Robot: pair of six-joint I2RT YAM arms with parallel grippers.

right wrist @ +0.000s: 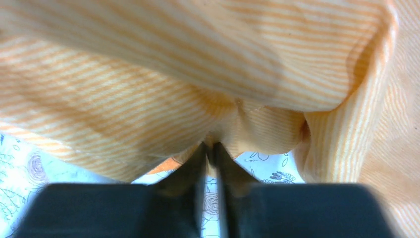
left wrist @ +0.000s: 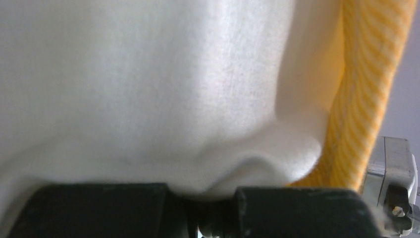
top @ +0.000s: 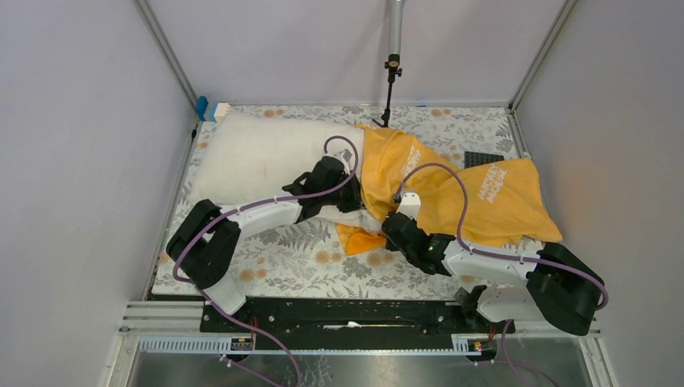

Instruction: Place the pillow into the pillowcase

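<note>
On the floral-print table (top: 298,258), the stuffing step is looking barely begun.
Left claw (left wrist: 200,201) is pressing together on a fold of the large plump white fabric pillow (top: 258,153). Right claw (right wrist: 210,148) is pinching a fold of the floppy orange-yellow cloth pillowcase (top: 476,197), which is overlapping the pillow's right end. Likely best: right is holding the opening taut while left is feeding the pillow rightward, slowly.

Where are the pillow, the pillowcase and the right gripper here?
the pillow (top: 266,153), top view, middle of its bare white part
the pillowcase (top: 484,208), top view, orange cloth below the lettering
right gripper (right wrist: 211,146), right wrist view, between its fingertips
</note>
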